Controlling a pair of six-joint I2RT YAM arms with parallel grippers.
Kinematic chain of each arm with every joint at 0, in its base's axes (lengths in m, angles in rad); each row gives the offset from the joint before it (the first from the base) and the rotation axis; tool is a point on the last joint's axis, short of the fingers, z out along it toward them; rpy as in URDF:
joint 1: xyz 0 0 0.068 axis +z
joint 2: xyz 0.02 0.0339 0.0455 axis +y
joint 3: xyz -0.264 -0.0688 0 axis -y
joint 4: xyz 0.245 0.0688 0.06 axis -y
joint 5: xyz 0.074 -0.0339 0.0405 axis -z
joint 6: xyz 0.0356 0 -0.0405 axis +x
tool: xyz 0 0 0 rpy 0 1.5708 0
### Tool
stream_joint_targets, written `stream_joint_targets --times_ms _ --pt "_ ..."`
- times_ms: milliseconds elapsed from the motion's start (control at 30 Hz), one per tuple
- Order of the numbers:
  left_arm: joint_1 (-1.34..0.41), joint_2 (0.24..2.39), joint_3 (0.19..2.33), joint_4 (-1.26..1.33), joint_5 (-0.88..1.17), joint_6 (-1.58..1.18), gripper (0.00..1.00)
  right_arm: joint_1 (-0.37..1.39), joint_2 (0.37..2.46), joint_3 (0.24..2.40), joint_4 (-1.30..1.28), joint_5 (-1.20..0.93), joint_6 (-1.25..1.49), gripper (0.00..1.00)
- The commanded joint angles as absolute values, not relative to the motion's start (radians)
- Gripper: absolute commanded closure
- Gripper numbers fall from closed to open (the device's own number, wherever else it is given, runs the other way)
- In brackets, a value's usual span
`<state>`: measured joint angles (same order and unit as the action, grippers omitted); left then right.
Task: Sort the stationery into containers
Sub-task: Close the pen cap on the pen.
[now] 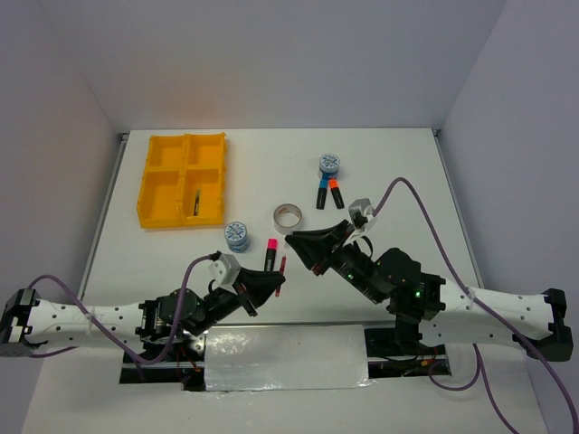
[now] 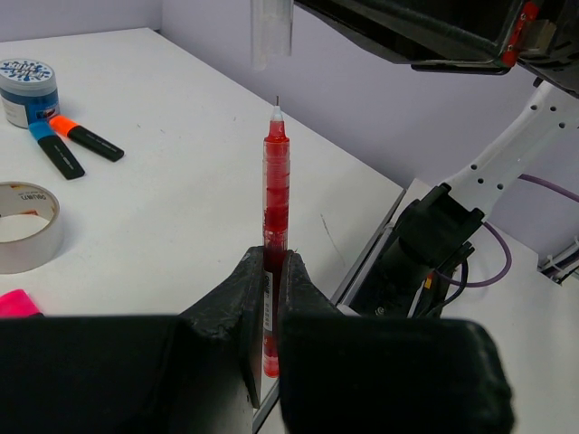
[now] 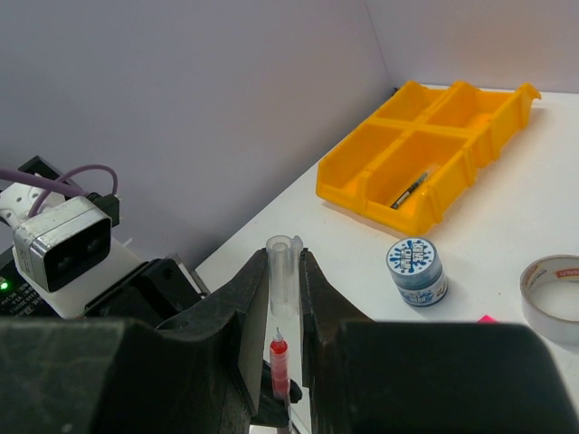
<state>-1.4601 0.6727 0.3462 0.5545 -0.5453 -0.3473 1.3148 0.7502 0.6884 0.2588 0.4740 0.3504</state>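
Between the left jaws, clamped on its lower barrel, the red pen (image 2: 276,190) stands tip up. Just above it, not yet touching, the right jaws pinch the clear cap (image 3: 282,271), so I judge I'm capping the pen before sorting it. Next I must lower the cap squarely onto the tip; the yellow tray (image 3: 362,194) lies well beyond both jaws, with a tape roll (image 3: 416,271) and the pink highlighter (image 1: 270,245) on the worktop (image 1: 407,163) between.

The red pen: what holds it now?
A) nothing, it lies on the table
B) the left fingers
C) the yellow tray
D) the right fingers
B: the left fingers are shut on the red pen; the right fingers hold only a clear cap.
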Motion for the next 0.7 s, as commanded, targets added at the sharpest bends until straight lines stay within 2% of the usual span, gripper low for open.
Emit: stream_joint_targets --times_ms 0,667 --pt "-1.456 0.672 0.370 0.617 -0.555 -0.357 1.00 1.312 0.739 0.716 0.282 0.466 0.333 0.94" --pt "-1.445 0.653 0.377 0.600 -0.566 -0.354 1.00 1.310 0.745 0.669 0.291 0.420 0.357 0.94"
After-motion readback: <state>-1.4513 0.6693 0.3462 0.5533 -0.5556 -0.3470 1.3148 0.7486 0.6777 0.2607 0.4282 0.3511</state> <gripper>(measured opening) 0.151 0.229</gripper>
